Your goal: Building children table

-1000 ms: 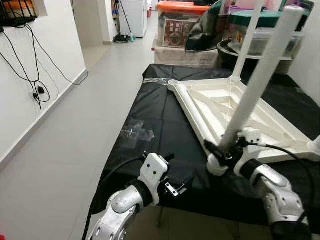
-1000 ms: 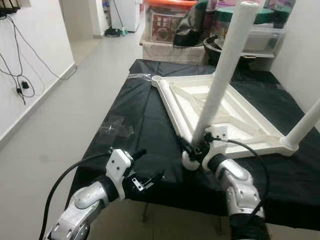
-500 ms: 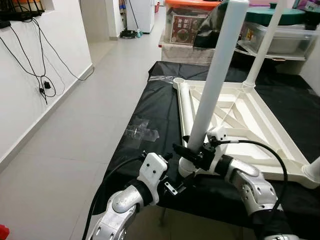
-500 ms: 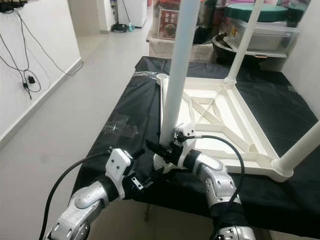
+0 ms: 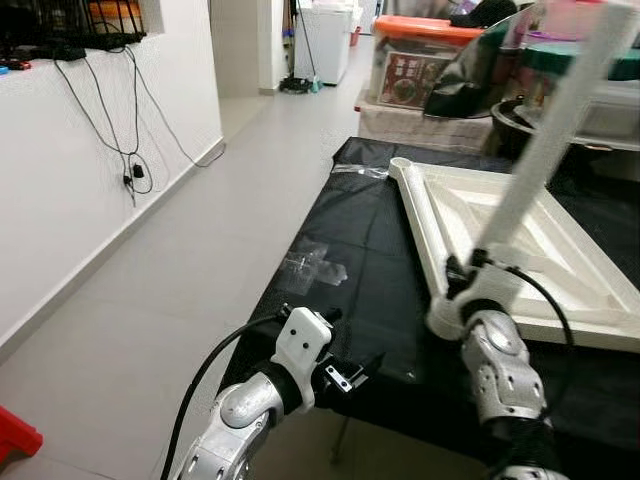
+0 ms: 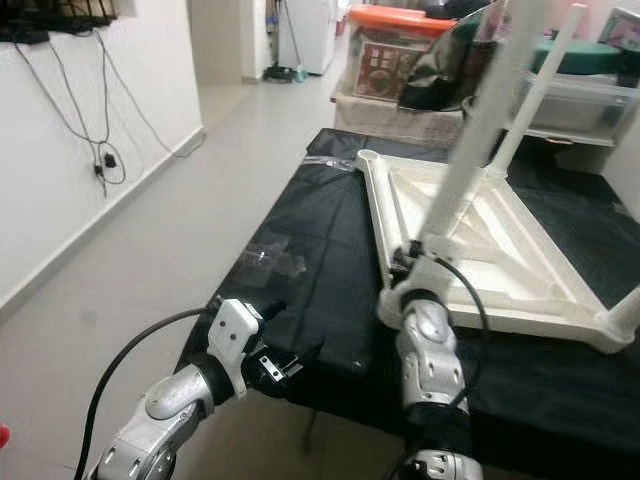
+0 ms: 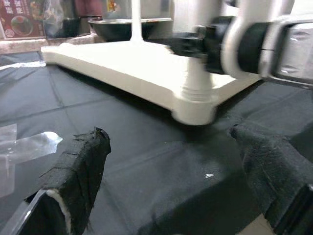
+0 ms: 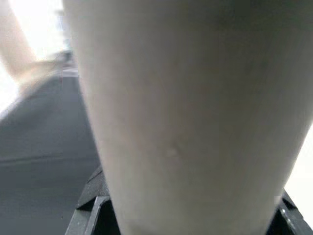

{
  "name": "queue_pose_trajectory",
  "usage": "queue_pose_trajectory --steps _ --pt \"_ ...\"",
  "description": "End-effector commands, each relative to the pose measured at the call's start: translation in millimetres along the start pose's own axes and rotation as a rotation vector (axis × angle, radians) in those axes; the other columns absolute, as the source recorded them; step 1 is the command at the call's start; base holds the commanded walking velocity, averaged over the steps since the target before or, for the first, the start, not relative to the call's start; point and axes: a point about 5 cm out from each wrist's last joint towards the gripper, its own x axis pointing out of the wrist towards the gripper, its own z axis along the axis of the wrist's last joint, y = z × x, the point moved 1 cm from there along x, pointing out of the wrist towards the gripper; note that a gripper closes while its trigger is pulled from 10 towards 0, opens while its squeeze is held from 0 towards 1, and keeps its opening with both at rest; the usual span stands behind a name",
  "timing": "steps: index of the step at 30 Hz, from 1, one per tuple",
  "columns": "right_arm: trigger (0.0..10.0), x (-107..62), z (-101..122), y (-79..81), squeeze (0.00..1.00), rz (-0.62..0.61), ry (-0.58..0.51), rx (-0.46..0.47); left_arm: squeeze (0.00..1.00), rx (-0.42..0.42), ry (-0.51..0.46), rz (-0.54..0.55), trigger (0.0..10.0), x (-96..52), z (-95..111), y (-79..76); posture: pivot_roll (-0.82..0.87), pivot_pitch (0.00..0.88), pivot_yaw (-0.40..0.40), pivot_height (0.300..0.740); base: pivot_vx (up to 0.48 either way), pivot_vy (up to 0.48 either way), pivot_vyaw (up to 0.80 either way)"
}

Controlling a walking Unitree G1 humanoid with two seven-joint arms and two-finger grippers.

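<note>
A white tabletop [image 5: 450, 200] lies upside down on a table under a black cloth [image 5: 370, 260]. A white table leg [image 5: 545, 150] rises slanted from the near corner socket [image 7: 195, 105]. My right gripper [image 5: 466, 272] is shut on the leg just above that socket, and the leg [image 8: 186, 117] sits between its fingers in the right wrist view. Another leg [image 6: 540, 90] stands at the far corner and a third [image 6: 625, 315] at the right corner. My left gripper [image 5: 352, 368] hangs open at the cloth's front edge, a little short of the socket, with nothing in it.
A crumpled clear plastic piece [image 5: 313, 270] lies on the cloth's left side. Storage boxes and bags [image 5: 420, 80] are stacked behind the table. Along the left runs a tiled corridor with a white wall and hanging cables [image 5: 130, 170]. A red object [image 5: 15, 440] is on the floor.
The camera has swung, shifting the whole scene. My right gripper stays on the leg at the socket, and the leg now leans more to the right. The left gripper is unchanged.
</note>
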Motion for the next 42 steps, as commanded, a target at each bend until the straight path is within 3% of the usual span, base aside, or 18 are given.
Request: queue_pose_trajectory --steps 1,7,8,9,10,11,12,13,14,16,17,21,24,25,27,29,32,42 --pt "0.0 -8.6 -6 -11.1 0.0 -0.145 0.032 0.016 0.0 0.006 0.007 -0.003 10.0 -0.5 0 -0.2 0.14 0.0 -0.088 0.74 0.0 0.0 0.0" --pt "0.0 -21.8 -8 -4.0 0.0 -0.237 0.01 0.022 0.0 0.004 0.009 -0.004 10.0 -0.3 0 -0.5 0.14 0.0 -0.087 0.74 0.0 0.0 0.0" --pt "3.1 -23.2 -9 -0.3 0.0 -0.241 0.006 0.017 0.0 0.004 0.01 -0.005 10.0 -0.3 0 -0.6 0.14 0.0 -0.087 0.74 0.0 0.0 0.0" --pt "3.1 -23.2 -9 -0.3 0.0 -0.241 0.006 0.017 0.0 0.004 0.01 -0.005 10.0 -0.3 0 -0.6 0.14 0.0 -0.087 0.74 0.0 0.0 0.0" --pt "10.0 -23.3 -7 7.7 0.0 -0.202 -0.013 0.03 0.0 0.003 0.01 -0.005 10.0 -0.3 0 -0.8 0.14 0.0 -0.087 0.74 0.0 0.0 0.0" --pt "10.0 -23.3 -7 7.7 0.0 -0.202 -0.013 0.03 0.0 0.003 0.01 -0.005 10.0 -0.3 0 -0.8 0.14 0.0 -0.087 0.74 0.0 0.0 0.0" --pt "10.0 -23.7 -2 15.0 1.0 -0.15 -0.055 0.022 0.0 0.004 0.011 -0.006 10.0 -0.1 0 -0.7 0.14 0.0 -0.088 0.74 0.0 0.0 0.0" --pt "10.0 -24.1 3 22.5 1.0 -0.086 -0.1 0.01 0.0 0.004 0.011 -0.007 10.0 0.1 0 -0.8 0.14 0.0 -0.087 0.74 0.0 0.0 0.0" --pt "10.0 -23.5 9 26.7 0.89 -0.026 -0.148 -0.007 0.0 0.004 0.01 -0.008 10.0 0.4 0 -0.8 0.14 0.0 -0.089 0.74 0.0 0.0 0.0" --pt "10.0 -23.1 12 28.3 0.89 0.007 -0.176 -0.02 0.0 0.005 0.01 -0.008 10.0 0.6 0 -0.8 0.14 0.0 -0.089 0.74 0.0 0.0 0.0" --pt "10.0 -20.7 16 26.9 0.0 0.054 -0.205 -0.016 0.0 0.005 0.01 -0.009 10.0 0.7 0 -0.9 0.14 0.0 -0.089 0.74 0.0 0.0 0.0" --pt "10.0 -15.8 25 21.2 0.0 0.164 -0.268 -0.032 0.0 0.005 0.01 -0.008 10.0 0.9 0 -0.9 0.14 0.0 -0.088 0.74 0.0 0.0 0.0" --pt "10.0 -9.7 32 14.3 0.0 0.551 -0.165 0.043 0.0 0.007 0.009 -0.007 10.0 1.3 0 -0.8 0.14 0.0 -0.09 0.74 0.0 0.0 0.0" --pt "10.0 -9.7 32 14.3 0.0 0.551 -0.165 0.043 0.0 0.007 0.009 -0.007 10.0 1.3 0 -0.8 0.14 0.0 -0.09 0.74 0.0 0.0 0.0" --pt "10.0 -17.2 35 14.5 0.0 0.824 -0.1 0.043 0.0 0.009 0.008 -0.008 10.0 1.5 -1 -1.0 0.13 0.0 -0.089 0.74 0.0 0.0 0.0" --pt "10.0 -20.6 36 15.2 0.0 0.903 -0.082 0.04 0.0 0.01 0.008 -0.01 10.0 1.5 -1 -1.1 0.13 0.0 -0.089 0.74 0.0 0.0 0.0" --pt "10.0 -36.7 35 24.6 0.0 1.228 -0.006 -0.003 0.0 0.012 0.008 -0.011 10.0 1.7 -1 -1.0 0.14 0.0 -0.091 0.74 0.0 0.0 0.0" --pt "10.0 -48.6 17 41.3 0.0 1.478 0.112 -0.102 0.0 0.014 0.008 -0.007 10.0 1.0 -1 -1.1 0.15 0.0 -0.101 0.74 0.0 0.0 0.0"
